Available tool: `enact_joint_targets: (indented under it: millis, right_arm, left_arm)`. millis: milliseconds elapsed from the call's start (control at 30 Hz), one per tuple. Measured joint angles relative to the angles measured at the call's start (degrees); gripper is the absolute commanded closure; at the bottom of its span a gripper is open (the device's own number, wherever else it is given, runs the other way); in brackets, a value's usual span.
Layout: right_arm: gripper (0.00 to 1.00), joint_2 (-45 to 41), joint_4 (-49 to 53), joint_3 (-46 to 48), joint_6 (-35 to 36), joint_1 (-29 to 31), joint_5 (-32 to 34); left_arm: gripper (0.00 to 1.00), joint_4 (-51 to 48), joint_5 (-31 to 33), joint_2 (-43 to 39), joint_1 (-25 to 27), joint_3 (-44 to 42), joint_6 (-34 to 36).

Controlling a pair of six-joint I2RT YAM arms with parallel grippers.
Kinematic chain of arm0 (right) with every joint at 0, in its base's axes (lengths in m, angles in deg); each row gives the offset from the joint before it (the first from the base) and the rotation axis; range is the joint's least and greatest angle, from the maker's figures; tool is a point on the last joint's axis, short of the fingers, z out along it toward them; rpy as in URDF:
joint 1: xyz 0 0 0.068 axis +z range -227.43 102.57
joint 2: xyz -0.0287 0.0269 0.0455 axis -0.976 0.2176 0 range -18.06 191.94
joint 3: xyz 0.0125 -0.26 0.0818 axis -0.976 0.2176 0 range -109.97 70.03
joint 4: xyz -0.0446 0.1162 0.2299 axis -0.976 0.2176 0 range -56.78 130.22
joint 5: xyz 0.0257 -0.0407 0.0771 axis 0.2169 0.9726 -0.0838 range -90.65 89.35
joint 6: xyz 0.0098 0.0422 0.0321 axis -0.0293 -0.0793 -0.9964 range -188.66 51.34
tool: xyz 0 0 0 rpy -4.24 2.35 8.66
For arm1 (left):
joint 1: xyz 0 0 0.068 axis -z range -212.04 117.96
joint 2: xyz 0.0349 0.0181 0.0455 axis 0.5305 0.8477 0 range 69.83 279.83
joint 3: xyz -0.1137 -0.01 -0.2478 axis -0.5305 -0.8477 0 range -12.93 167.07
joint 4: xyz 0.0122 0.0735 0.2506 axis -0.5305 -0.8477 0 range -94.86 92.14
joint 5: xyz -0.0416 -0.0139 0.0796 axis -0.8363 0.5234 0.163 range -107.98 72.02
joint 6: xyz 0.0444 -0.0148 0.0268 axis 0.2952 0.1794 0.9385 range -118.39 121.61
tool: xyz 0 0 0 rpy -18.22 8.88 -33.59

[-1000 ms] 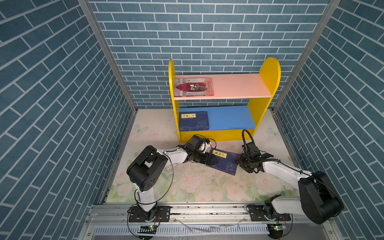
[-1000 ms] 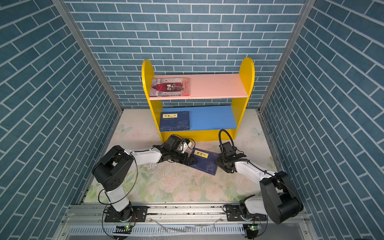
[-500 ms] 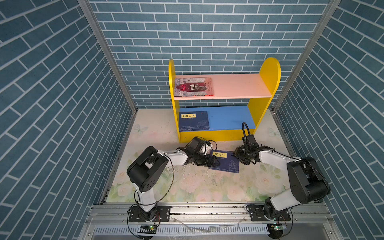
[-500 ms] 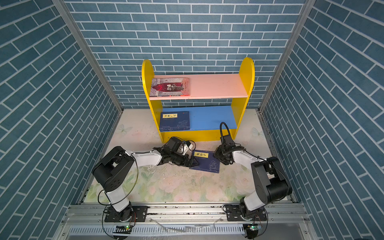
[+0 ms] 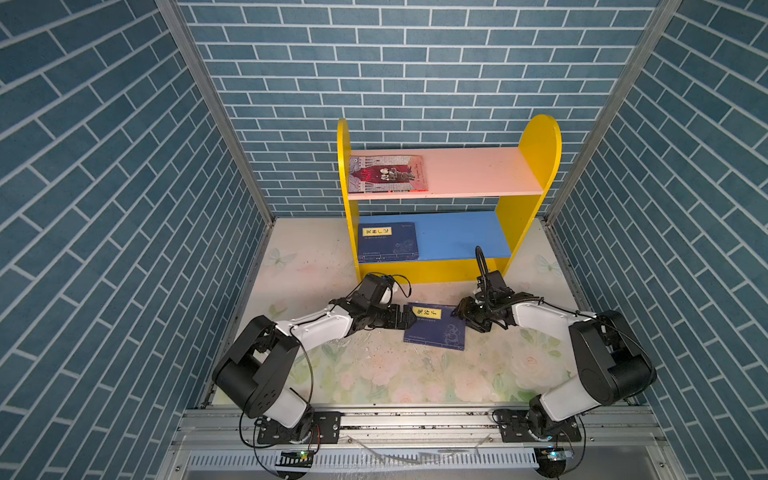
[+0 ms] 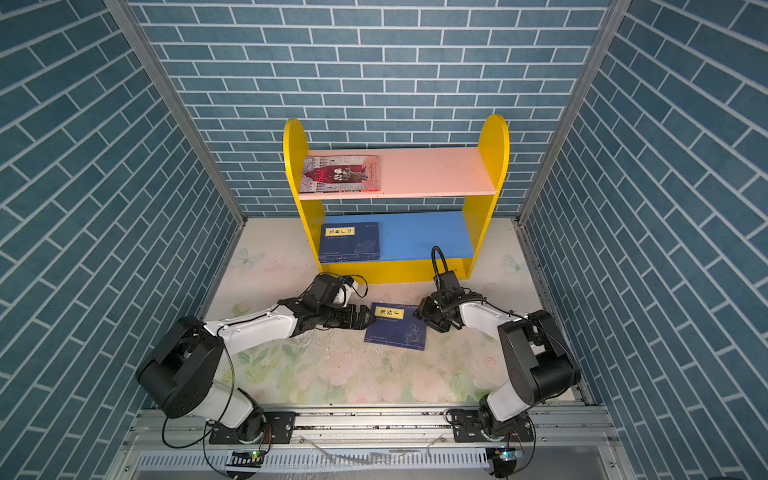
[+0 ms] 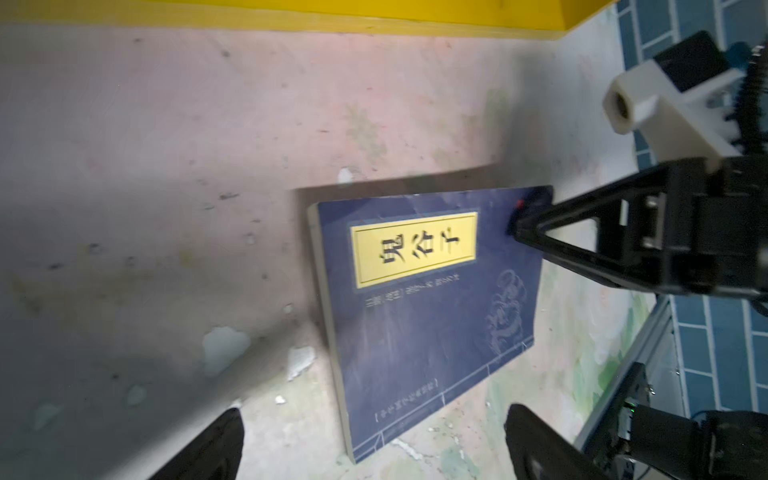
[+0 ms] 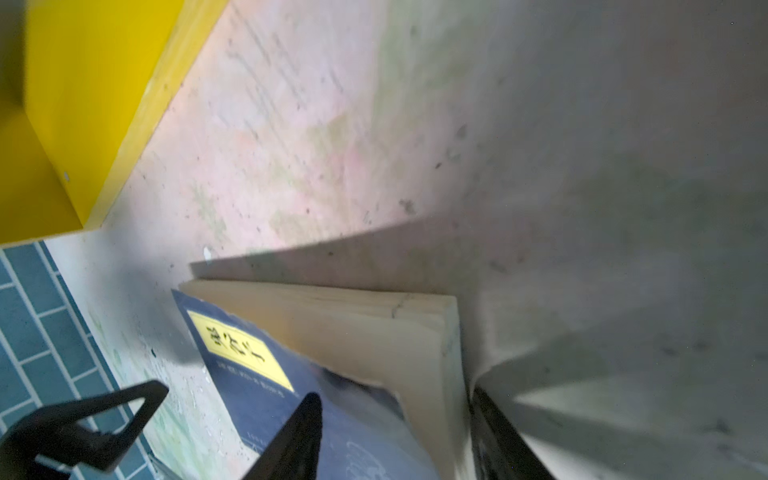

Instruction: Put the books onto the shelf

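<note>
A navy book (image 5: 436, 332) (image 6: 397, 332) with a yellow label lies on the floral mat in front of the shelf (image 5: 536, 166) (image 6: 492, 153). My right gripper (image 5: 459, 312) (image 6: 419, 312) is part open at its right far corner. In the right wrist view that gripper (image 8: 399, 440) has one finger on the cover and one just outside the page edge of the book (image 8: 257, 386). My left gripper (image 5: 409, 320) (image 6: 368, 319) (image 7: 372, 446) stands open at the book's left edge (image 7: 415, 311). A grey-and-red book (image 5: 388, 173) lies on the pink board, another navy book (image 5: 388, 245) on the blue one.
Blue brick walls (image 5: 124, 249) close in both sides and the back. A metal rail (image 5: 415, 419) carrying both arm bases runs along the front. The shelf's yellow base strip (image 7: 291, 16) stands just beyond the book.
My right gripper has swung toward the shelf, and the floor book has turned squarer to the shelf. The left gripper has stayed open beside it.
</note>
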Motion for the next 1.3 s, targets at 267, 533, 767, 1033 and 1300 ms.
enact_joint_targets:
  millis: [267, 533, 767, 1033, 1300]
  right_arm:
    - [0.41, -5.31, 0.13, 4.83, -1.73, 2.8, 1.22]
    - [0.4, -9.51, -1.9, 9.33, -3.28, 2.75, 0.83]
    - [0.39, -6.29, -9.57, 9.86, -3.78, 2.69, -3.1]
    - [0.4, -2.69, -17.88, 10.27, -6.27, 2.19, -6.29]
    - [0.41, -2.1, -24.02, 12.22, -7.78, 2.1, -7.8]
  left_arm:
    - [0.0, 2.12, -0.39, 2.01, 0.02, -1.84, -0.22]
    - [0.0, 7.17, -2.91, 4.52, 0.02, -1.68, -0.2]
    - [0.0, 9.79, -4.98, 6.71, 0.09, -0.61, -0.17]
    - [0.0, 10.34, -3.96, 6.73, 0.0, -0.74, -0.15]
    - [0.01, 11.23, -3.61, 6.25, -0.02, -1.68, -0.66]
